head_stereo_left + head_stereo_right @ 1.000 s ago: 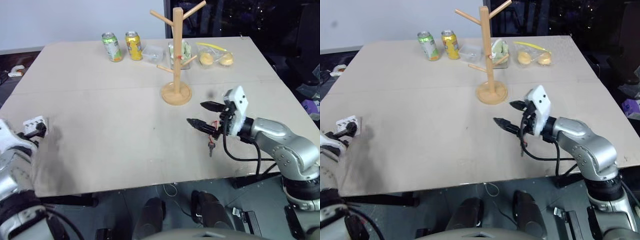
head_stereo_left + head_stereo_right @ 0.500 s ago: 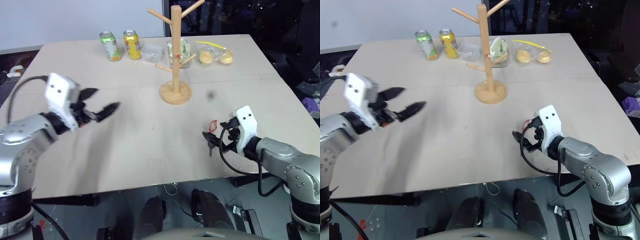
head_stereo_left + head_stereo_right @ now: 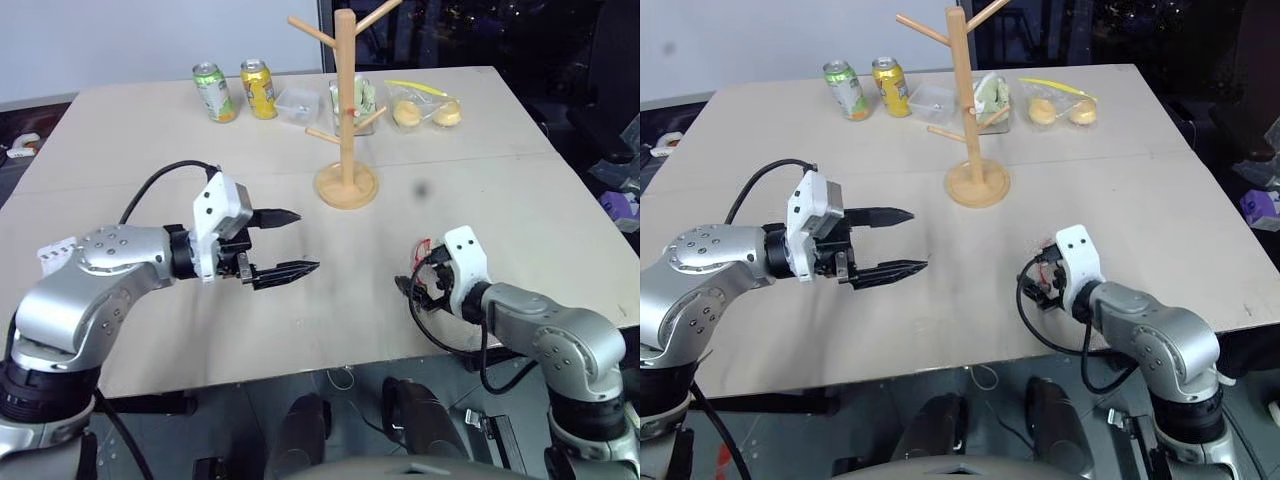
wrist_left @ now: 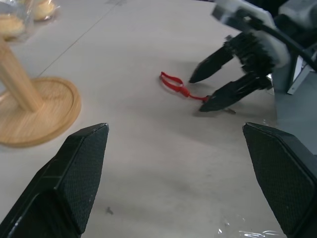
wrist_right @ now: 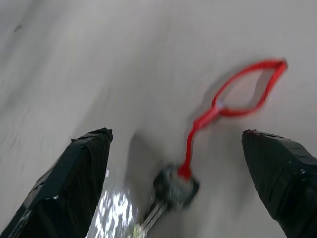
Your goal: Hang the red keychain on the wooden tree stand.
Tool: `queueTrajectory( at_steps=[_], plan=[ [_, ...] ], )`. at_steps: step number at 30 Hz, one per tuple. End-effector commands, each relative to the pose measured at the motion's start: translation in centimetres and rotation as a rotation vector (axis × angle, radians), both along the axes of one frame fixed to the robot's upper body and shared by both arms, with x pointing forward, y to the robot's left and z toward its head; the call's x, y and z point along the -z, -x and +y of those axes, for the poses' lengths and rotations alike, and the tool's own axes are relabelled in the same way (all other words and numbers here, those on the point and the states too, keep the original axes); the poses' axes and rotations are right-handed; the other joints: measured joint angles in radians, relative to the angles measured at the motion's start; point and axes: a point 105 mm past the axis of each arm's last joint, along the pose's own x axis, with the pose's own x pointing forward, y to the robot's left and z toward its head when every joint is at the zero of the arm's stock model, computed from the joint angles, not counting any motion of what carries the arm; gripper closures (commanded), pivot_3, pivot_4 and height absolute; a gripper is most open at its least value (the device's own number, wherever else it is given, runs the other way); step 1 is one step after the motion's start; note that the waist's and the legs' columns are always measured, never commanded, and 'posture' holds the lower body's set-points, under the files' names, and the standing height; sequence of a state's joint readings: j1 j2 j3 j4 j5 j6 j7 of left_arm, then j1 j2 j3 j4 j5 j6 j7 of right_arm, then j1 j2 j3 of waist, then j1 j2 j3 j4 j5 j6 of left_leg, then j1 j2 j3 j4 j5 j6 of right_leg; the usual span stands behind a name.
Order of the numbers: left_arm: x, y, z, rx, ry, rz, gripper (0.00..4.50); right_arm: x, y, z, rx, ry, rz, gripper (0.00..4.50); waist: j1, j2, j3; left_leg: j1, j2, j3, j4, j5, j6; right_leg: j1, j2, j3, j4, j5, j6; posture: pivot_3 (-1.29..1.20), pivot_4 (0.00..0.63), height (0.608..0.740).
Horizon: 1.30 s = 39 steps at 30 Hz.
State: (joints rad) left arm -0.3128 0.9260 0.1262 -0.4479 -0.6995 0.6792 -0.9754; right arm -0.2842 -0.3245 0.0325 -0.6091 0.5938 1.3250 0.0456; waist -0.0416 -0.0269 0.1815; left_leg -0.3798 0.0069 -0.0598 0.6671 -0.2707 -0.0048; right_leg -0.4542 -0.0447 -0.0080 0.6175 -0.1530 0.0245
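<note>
Right gripper (image 4: pixel 218 89), jaws spread and empty, has dropped low over the table (image 3: pixel 150 130) so its fingertips now straddle the red keychain (image 5: pixel 233 99), which lies flat at about five o'clock from the wooden tree stand (image 3: pixel 346 110); a grasp looks close. Left gripper (image 3: pixel 285 243), also wide open and empty, has swung in from the table's nine o'clock edge and now points level toward three o'clock, hovering above the surface

Red keychain (image 5: pixel 233 99) blurred; key end cut off.
</note>
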Motion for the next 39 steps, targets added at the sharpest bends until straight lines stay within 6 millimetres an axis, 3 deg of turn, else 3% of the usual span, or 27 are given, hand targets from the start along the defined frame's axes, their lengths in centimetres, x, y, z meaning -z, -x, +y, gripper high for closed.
queueTrajectory(
  at_steps=[1, 9, 15, 18, 19, 23, 26, 29, 32, 39],
  plan=[
    [-0.6, 0.0, -0.1, 0.015, -0.017, -0.039, 0.05, -0.3, -0.6, 0.1, 0.026, 0.008, -0.028, 0.00, 0.000, 0.000, 0.000, 0.000, 0.000, 0.000, 0.000, 0.000, 0.000, 0.000, 0.000, 0.000, 0.000, 0.000, 0.000, 0.00, 0.150, 0.740],
    [-0.9, 0.0, -0.3, -0.003, -0.009, -0.058, 0.05, -0.4, -1.1, 1.6, -0.014, -0.005, -0.038, 0.00, -0.001, 0.000, 0.000, 0.001, 0.000, 0.000, 0.000, 0.000, 0.000, 0.000, 0.001, 0.000, 0.000, 0.000, 0.000, 0.00, 0.150, 0.740],
    [-0.9, 0.0, -0.1, -0.020, -0.008, -0.064, 0.00, -0.1, -1.4, 2.0, -0.043, 0.005, -0.045, 2.64, 0.000, 0.000, 0.000, 0.000, 0.000, -0.001, 0.000, 0.000, 0.000, 0.000, 0.001, 0.000, 0.000, 0.000, 0.000, 0.00, 0.150, 0.740],
    [-1.0, 0.1, -0.1, -0.029, -0.004, -0.064, 0.00, 0.1, -1.7, 2.0, -0.049, 0.017, -0.053, 4.18, 0.000, 0.000, 0.000, 0.000, 0.000, 0.000, 0.000, 0.000, 0.000, 0.000, 0.001, 0.001, 0.000, 0.000, 0.000, 0.00, 0.150, 0.740],
    [-1.0, 0.1, -0.1, -0.032, -0.004, -0.064, 0.00, 0.2, -1.8, 1.9, -0.050, 0.024, -0.058, 4.47, -0.001, 0.000, 0.000, 0.000, 0.000, -0.001, 0.000, 0.000, 0.000, 0.000, 0.001, 0.001, 0.000, 0.000, 0.000, 0.00, 0.150, 0.740],
    [-1.1, 0.2, 0.0, -0.043, -0.002, -0.063, 0.00, 0.4, -1.9, 1.5, -0.071, 0.059, -0.094, 4.47, 0.000, 0.000, 0.000, 0.001, 0.000, -0.001, 0.000, 0.000, 0.000, 0.000, 0.001, 0.001, 0.000, 0.000, 0.000, 0.00, 0.150, 0.740],
    [-1.2, 0.4, 0.2, -0.049, 0.002, -0.061, 0.00, -0.8, -1.7, 1.7, -0.139, 0.051, -0.198, 4.47, 0.000, 0.000, 0.000, 0.000, 0.000, -0.001, 0.000, 0.000, 0.000, 0.000, 0.001, 0.001, 0.000, 0.000, 0.000, 0.00, 0.150, 0.740],
    [-1.5, 0.5, 1.1, -0.081, 0.002, -0.058, 0.00, -2.9, -1.3, 1.9, -0.199, -0.001, -0.328, 4.47, 0.000, 0.000, 0.000, 0.000, 0.000, 0.000, 0.000, 0.000, 0.000, 0.000, 0.001, 0.001, 0.000, 0.000, 0.000, 0.00, 0.150, 0.740],
    [-2.6, 0.3, 2.2, -0.142, 0.045, -0.064, 0.00, -6.2, -1.0, 2.5, -0.248, -0.092, -0.496, 4.47, -0.002, 0.000, 0.000, 0.000, 0.001, 0.000, 0.000, 0.000, 0.000, 0.000, 0.002, 0.001, 0.000, 0.000, 0.000, 0.00, 0.150, 0.740],
    [-5.8, -0.5, 3.5, -0.280, 0.303, -0.100, 0.00, -12.5, -3.4, 3.9, -0.158, -0.152, -0.869, 4.47, -0.001, 0.000, 0.000, 0.001, 0.002, -0.001, 0.000, 0.000, 0.000, 0.000, 0.004, 0.001, 0.001, 0.000, 0.000, 0.00, 0.150, 0.740]
  ],
)
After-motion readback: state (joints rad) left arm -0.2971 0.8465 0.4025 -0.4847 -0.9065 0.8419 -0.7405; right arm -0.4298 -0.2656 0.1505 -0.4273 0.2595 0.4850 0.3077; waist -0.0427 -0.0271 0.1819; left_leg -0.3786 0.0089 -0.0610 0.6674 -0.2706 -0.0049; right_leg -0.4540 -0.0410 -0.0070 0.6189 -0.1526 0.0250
